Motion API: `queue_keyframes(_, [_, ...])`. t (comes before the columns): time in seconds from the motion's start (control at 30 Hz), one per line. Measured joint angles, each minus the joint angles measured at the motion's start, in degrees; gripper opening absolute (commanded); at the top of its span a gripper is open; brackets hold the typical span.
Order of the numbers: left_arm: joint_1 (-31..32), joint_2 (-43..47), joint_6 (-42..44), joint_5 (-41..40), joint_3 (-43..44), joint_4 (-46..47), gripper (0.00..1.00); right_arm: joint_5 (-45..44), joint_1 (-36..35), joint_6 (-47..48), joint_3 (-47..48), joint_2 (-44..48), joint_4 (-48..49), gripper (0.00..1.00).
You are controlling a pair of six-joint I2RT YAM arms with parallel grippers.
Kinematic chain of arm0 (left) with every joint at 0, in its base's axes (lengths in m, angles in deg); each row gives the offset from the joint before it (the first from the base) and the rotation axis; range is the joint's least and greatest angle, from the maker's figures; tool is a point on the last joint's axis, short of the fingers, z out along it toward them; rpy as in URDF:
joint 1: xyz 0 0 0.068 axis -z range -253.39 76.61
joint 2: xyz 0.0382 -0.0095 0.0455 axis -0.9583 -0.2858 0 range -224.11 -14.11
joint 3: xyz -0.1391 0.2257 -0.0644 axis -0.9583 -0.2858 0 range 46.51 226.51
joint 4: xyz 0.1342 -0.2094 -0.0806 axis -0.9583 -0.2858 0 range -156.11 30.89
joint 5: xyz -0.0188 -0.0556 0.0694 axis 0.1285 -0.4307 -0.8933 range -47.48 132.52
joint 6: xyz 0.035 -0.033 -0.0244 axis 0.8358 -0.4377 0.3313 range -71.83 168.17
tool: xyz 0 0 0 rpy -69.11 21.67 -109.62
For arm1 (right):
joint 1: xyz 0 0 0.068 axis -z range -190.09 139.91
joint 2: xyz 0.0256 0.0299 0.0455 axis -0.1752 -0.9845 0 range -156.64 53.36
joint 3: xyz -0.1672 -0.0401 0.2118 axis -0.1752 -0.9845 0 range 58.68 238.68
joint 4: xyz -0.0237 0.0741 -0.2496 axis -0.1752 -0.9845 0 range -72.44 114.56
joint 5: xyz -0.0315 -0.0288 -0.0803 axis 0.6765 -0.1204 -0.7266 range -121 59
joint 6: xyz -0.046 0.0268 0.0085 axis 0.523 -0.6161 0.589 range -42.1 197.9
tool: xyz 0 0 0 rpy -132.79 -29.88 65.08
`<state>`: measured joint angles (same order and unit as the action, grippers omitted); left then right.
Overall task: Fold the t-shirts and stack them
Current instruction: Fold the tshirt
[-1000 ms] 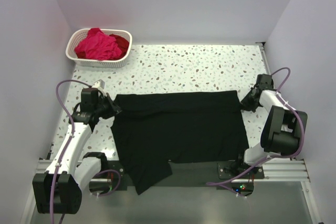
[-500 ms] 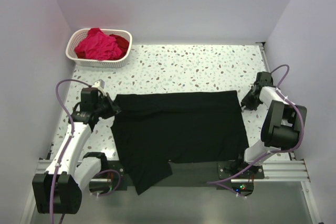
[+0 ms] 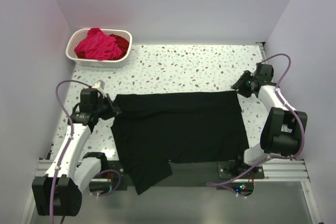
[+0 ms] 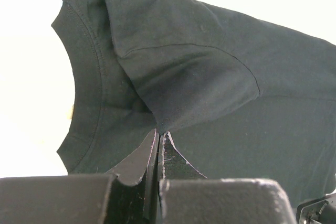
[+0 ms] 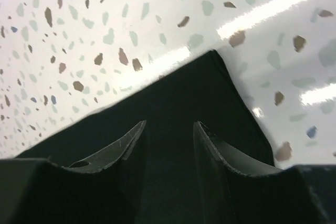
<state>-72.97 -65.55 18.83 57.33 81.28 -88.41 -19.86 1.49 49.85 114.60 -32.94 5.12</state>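
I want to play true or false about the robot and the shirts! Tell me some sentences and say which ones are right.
1. The black t-shirt lies spread out on the table. True.
2. The left gripper is open and touches no cloth. False: it is shut on the black t-shirt, pinching a fold at its edge.
3. The right gripper has its fingers apart over a corner of the black t-shirt. True.
4. The pink t-shirt lies on the table next to the black one. False: it is bunched up in the white basket at the far left corner.
5. A red t-shirt is in the basket too. True.
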Motion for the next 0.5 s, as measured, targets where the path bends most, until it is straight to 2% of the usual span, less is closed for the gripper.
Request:
queue_keyframes(0.17, [0.0,0.0,0.0,-0.3,-0.2,-0.2,0.00,3.8,0.0,-1.4,0.0,-7.7,6.8,0.47])
queue_keyframes(0.3, [0.0,0.0,0.0,-0.7,-0.6,-0.4,0.00,4.5,0.0,-1.8,0.0,-13.5,8.3,0.54])
queue_keyframes(0.43, [0.0,-0.9,0.0,-0.8,-0.7,-0.1,0.00,4.1,-1.3,-0.8,0.0,-12.7,8.4,0.64])
queue_keyframes(0.5, [0.0,-2.8,0.0,-1.1,-0.5,0.6,0.00,2.4,-3.8,0.5,0.3,-11.4,7.5,0.65])
